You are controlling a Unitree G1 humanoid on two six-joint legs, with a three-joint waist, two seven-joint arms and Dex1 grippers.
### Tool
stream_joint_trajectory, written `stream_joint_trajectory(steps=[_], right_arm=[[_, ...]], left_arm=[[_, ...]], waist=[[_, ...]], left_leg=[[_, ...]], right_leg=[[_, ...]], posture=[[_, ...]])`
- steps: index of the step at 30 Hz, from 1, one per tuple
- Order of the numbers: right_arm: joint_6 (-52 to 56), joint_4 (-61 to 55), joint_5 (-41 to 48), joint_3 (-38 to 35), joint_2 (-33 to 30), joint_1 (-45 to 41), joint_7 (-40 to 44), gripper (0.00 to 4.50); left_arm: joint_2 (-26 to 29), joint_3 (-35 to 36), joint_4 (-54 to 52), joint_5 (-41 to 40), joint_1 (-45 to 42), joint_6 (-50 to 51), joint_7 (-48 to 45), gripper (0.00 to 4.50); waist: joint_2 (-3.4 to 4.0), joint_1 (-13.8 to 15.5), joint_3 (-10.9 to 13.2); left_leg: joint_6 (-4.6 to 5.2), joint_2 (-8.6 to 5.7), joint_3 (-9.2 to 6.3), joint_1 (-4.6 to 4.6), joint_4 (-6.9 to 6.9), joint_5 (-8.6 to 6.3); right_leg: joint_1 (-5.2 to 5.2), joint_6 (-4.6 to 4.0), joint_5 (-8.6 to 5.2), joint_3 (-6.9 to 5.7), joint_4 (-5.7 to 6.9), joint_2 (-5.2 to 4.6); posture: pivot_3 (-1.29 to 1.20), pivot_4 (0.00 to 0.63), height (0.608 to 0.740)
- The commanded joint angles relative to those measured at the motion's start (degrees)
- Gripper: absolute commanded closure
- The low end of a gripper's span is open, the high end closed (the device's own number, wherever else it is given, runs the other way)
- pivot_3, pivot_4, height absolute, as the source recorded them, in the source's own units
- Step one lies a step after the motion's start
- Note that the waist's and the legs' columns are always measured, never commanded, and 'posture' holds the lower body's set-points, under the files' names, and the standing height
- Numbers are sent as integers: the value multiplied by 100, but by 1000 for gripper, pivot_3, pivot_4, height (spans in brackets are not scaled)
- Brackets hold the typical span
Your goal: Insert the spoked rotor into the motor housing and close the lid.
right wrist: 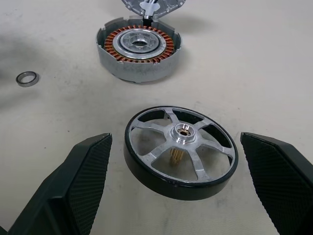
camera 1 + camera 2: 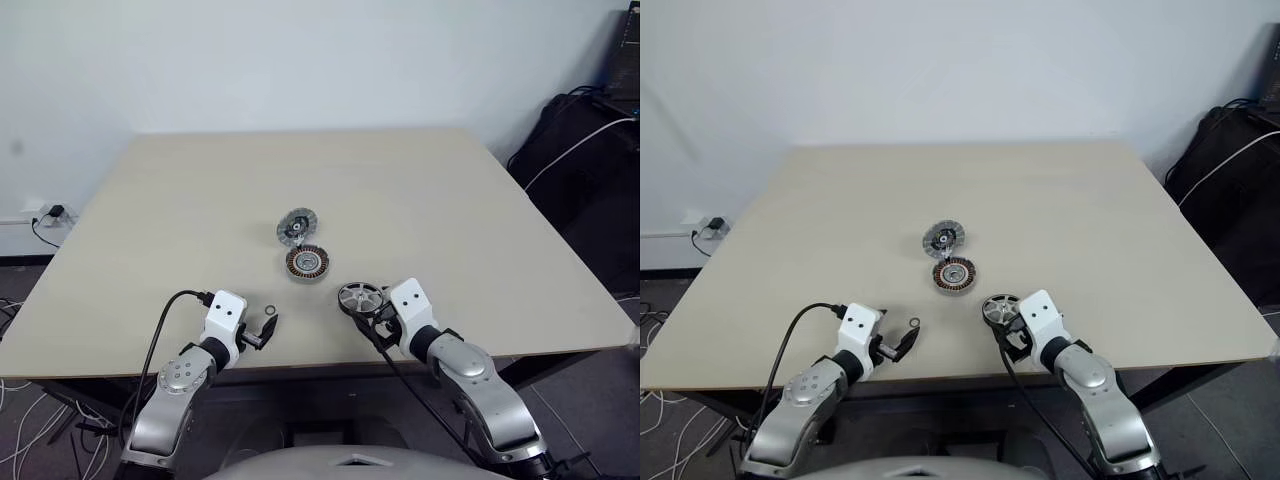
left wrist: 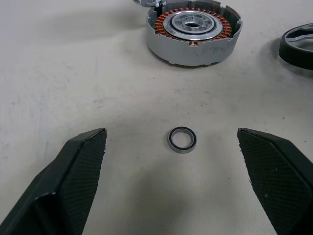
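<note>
While both arms rest at the near edge of the pale worktop [image 2: 480, 220], each tool stands spread wide with nothing between its fingers. The right tool [image 1: 178, 171] brackets the spoked rotor [image 1: 181, 151], which lies flat on the worktop between the two black fingers without visibly touching either; its dark rim, silver spokes and brass-coloured hub face up. Just beyond the rotor, farther from the right tool, sits the motor housing [image 1: 139, 53], its copper windings ringing a silver centre, open side up. The lid [image 2: 296, 227] lies directly behind the housing, touching or nearly touching it, ribbed face up. A small metal ring [image 3: 182, 140] lies just ahead of the left tool [image 3: 173, 169], centred between its fingers. No readable writing shows on any part.
</note>
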Motion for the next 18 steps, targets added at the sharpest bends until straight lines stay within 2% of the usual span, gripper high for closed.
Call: stream_joint_trajectory(steps=[1,18], right_arm=[[-155,-44,-28,-33,34,-109,-16,22],[-221,6,-80,-38,81,-116,4,22]], left_arm=[[-10,-15,-112,21,-91,-84,4,0],[-15,-24,-44,41,-136,-123,9,0]], waist=[[0,0,0],[0,0,0]], left_leg=[[0,0,0,0,0,0],[0,0,0,0,0,0]], right_leg=[[0,0,0,0,0,0],[1,0,0,0,0,0]], posture=[[0,0,740],[0,0,740]])
